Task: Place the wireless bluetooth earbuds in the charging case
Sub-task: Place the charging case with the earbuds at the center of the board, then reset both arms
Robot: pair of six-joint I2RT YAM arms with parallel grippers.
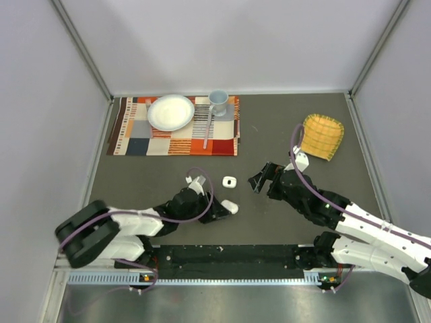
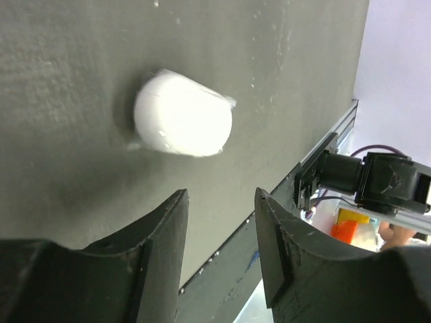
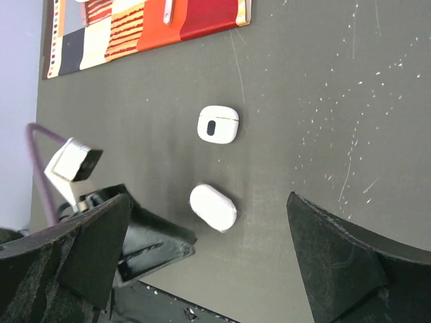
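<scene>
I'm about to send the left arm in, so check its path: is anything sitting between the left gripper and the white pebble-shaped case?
Nothing visible. The case lies on the dark table just ahead of the left gripper, whose jaws stand apart and hold nothing. The other white piece with a dark oval sits apart, off that line.
</scene>
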